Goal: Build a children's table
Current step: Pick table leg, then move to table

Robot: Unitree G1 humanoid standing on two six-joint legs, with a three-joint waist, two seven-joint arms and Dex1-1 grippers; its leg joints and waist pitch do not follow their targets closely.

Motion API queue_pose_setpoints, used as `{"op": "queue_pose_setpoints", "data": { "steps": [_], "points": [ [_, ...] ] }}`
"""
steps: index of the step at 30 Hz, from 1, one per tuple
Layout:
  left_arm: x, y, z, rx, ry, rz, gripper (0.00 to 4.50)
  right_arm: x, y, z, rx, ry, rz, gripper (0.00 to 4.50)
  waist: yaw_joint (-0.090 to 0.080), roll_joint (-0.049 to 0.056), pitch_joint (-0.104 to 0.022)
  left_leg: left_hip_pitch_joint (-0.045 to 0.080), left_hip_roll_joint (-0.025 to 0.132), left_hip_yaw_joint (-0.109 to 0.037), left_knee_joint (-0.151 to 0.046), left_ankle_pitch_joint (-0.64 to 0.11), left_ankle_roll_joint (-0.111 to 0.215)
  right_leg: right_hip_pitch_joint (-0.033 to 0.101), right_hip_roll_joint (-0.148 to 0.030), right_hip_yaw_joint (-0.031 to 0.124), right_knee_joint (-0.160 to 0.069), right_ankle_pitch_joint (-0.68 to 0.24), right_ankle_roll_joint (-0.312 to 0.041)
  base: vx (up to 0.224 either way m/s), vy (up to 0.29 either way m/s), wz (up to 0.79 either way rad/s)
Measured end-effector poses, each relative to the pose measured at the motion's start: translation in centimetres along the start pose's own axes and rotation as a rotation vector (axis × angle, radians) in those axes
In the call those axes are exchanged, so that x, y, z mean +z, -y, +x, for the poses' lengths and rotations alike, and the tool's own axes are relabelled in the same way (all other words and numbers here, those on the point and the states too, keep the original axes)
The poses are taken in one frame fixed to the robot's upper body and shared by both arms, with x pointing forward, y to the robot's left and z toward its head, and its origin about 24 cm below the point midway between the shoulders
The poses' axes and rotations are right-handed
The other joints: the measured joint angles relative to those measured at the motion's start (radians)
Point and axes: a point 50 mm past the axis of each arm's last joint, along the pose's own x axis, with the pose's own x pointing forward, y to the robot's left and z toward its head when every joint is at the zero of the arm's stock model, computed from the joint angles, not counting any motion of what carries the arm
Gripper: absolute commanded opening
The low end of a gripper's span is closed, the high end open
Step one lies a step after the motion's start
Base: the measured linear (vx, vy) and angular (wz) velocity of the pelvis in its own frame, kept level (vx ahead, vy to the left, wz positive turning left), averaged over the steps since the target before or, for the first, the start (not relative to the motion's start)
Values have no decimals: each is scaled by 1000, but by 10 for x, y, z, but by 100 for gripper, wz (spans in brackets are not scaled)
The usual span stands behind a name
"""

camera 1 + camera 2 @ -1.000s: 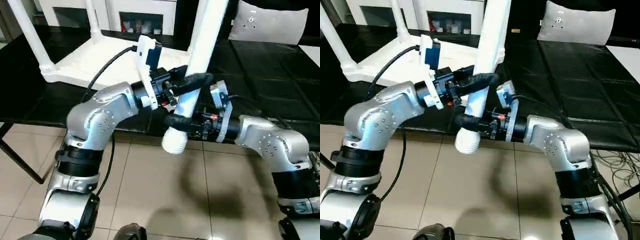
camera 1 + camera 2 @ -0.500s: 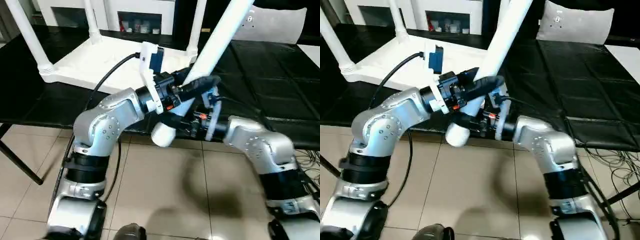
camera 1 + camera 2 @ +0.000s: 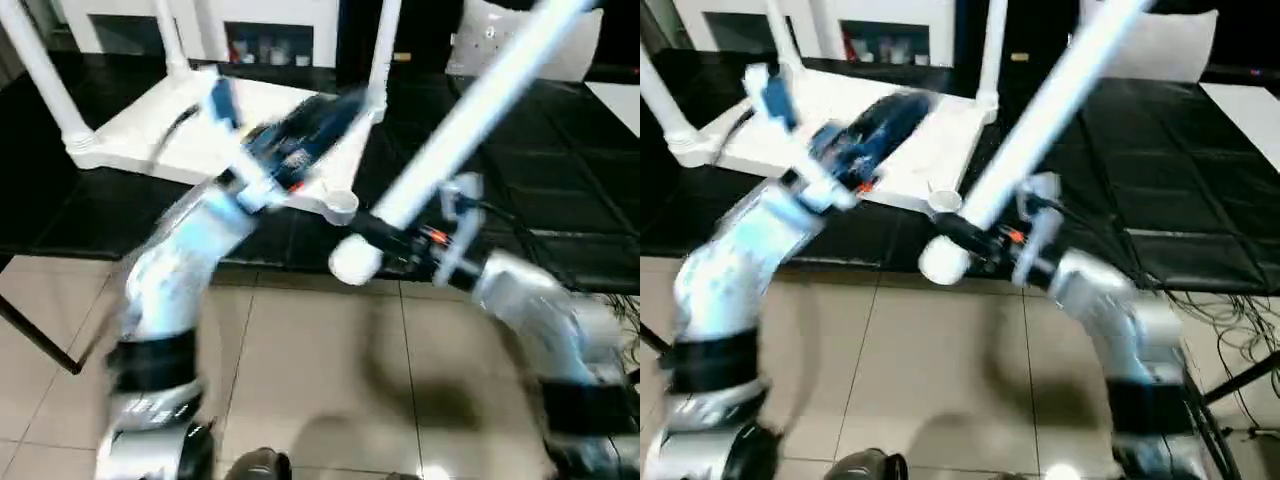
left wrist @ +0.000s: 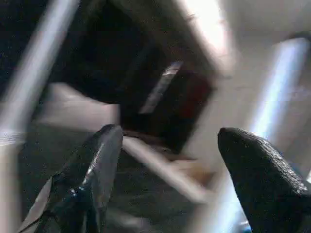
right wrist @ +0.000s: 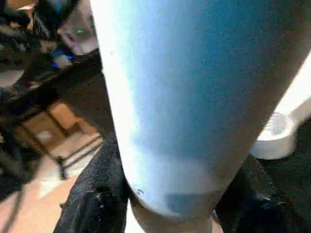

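One children's table (image 3: 180, 125) lies upside down on the black table (image 3: 560, 190) in the upper left of the frame. Three legs stand screwed in — one at the far left (image 3: 40, 70), one near the top left (image 3: 172, 40), one near the top centre (image 3: 385, 50). One loose leg (image 3: 470, 115) slants from the centre to the upper right, which makes four. One corner socket (image 3: 338, 205) is still bare. Two silver arms, two hands — the left hand (image 4: 170, 179) with two black fingers (image 4: 97, 165) spread apart, the right hand (image 3: 390, 240) clamped on the loose leg. One white cushion (image 3: 500, 40) sits at the upper right, and one white cabinet (image 3: 270, 25) runs along the top.
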Motion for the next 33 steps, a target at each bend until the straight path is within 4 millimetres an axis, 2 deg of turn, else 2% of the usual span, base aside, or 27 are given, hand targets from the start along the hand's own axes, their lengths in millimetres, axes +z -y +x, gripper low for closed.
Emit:
{"op": "queue_pose_setpoints", "data": {
  "steps": [6,11,14,20,29,31,32,33],
  "points": [
    [-7,-27,-34,328,-6,172,361,5,-2,-5,-209,30,-190,188,-2,-1,0,-2,0,2,-14,2,-3,-3,1,-1,-13,3,5,0,0,0],
    [-16,-44,-68,504,-85,316,361,0,-4,-4,-301,38,-210,188,-4,-2,1,-2,0,2,-17,2,-3,-4,2,-1,-16,3,5,0,0,0],
    [-22,-46,-81,590,-117,394,361,-6,-2,-5,-352,31,-206,188,-1,-9,6,-2,0,2,-17,2,-3,-4,1,-1,-16,3,4,0,0,0],
    [-30,-42,-91,666,-137,437,361,-14,5,-11,-499,24,-226,188,-1,-14,11,-1,0,2,-17,2,-3,-3,1,0,-18,5,5,0,0,0],
    [-32,-37,-84,634,-143,483,361,-20,3,-16,-481,70,-163,188,-9,-10,14,-2,0,3,-19,2,-3,-3,1,1,-22,7,8,0,0,0],
    [-32,-36,-83,631,-137,479,361,-20,3,-17,-485,76,-164,188,-1,-8,15,-3,0,4,-12,-1,2,-1,-2,2,-24,8,10,0,0,0],
    [-32,-35,-81,625,-135,476,361,-19,3,-19,-493,85,-165,188,6,-1,18,-10,0,-11,14,-10,17,3,-2,4,-24,8,17,6,69,-3],
    [-33,-35,-81,622,-135,475,361,-18,3,-20,-498,91,-165,188,9,3,21,-19,1,-37,40,-21,21,5,-3,8,-24,8,21,6,113,-10]
  ]
}}
